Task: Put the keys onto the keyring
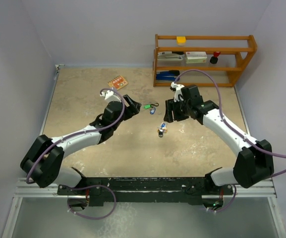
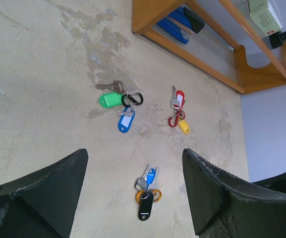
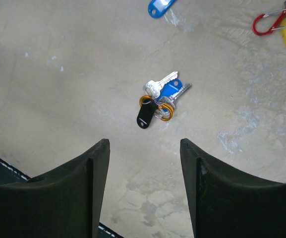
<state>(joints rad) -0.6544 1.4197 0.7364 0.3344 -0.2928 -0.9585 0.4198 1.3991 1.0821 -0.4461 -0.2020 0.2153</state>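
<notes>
Keys (image 3: 157, 85) with a blue tag (image 3: 171, 90) lie bunched on an orange ring (image 3: 166, 114) on the mottled worktop (image 3: 58, 74), just ahead of my right hand (image 3: 143, 148), spread wide and empty like my left hand (image 2: 134, 158). I'd pinch the thin, slick ring by its raised edge, not the flat keys.

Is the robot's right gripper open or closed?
Open. The right gripper has its two fingers spread wide apart, holding nothing; the bunch of keys lies on the table beyond them.
</notes>
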